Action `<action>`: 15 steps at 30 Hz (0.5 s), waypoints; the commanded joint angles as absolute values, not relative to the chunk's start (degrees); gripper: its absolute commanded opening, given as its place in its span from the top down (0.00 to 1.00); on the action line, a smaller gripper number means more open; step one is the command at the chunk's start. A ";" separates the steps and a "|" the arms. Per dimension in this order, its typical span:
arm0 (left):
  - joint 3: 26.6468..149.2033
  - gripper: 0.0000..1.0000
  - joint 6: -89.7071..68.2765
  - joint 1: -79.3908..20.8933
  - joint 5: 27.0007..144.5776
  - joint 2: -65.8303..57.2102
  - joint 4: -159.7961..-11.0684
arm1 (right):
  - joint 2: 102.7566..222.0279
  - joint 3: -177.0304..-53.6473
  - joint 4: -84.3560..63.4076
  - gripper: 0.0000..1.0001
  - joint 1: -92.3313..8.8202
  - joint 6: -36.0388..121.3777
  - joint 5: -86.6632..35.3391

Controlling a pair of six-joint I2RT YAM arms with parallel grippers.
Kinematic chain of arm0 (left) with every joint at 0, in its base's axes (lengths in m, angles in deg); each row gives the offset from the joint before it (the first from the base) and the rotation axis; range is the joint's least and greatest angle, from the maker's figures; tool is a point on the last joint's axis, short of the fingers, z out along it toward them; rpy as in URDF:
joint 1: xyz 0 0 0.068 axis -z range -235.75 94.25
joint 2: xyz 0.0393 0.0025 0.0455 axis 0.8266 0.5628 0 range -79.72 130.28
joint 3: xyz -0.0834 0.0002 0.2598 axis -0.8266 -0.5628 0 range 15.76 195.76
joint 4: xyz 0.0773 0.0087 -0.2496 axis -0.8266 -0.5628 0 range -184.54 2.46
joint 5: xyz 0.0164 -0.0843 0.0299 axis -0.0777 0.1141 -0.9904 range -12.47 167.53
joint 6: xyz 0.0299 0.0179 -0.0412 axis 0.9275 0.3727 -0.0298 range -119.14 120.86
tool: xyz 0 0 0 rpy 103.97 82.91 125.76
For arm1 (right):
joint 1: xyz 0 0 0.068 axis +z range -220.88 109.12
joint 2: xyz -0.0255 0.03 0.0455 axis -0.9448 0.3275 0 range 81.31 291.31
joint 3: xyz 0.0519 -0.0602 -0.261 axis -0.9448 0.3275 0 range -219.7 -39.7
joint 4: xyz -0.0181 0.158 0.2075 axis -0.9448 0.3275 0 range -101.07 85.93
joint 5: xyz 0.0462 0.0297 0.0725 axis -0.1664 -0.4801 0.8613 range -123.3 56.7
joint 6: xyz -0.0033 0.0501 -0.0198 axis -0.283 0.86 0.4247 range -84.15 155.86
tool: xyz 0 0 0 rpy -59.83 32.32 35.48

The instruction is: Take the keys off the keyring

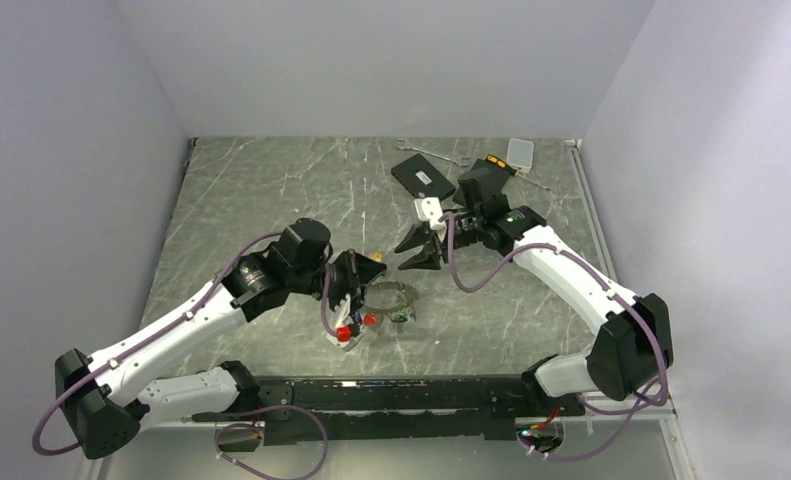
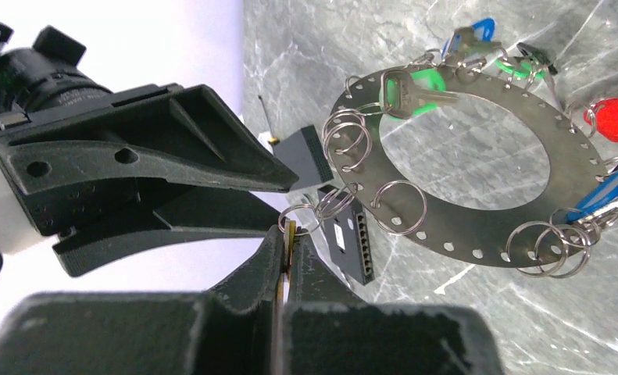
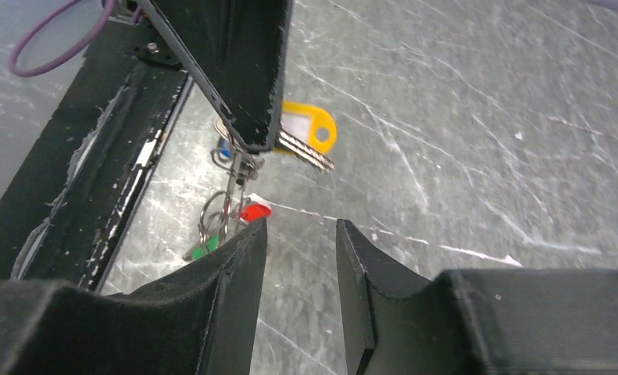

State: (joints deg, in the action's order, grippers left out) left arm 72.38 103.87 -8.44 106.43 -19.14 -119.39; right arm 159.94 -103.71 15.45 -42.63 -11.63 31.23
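The keyring is a flat dark hoop with punched holes and several small split rings. Green, red and blue keys hang from it. My left gripper is shut on the yellow-orange key, which joins the hoop through a split ring. In the right wrist view the hoop hangs edge-on below that key. My right gripper is open and empty, just right of the hoop and apart from it. In the top view the left gripper and the right gripper face each other over the keyring.
A black flat box, a silver wrench and a small white item lie at the back of the table. A black rail runs along the near edge.
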 commanded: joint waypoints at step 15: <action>67.08 1.00 118.89 -8.20 115.19 -24.34 -113.12 | 159.44 -106.39 23.37 0.58 -34.73 -20.29 33.51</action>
State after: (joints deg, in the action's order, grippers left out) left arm 67.24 112.94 -8.40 110.81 -22.72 -116.07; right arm 159.94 -104.26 23.04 -35.27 -18.14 31.40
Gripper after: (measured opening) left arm 0.028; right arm 0.421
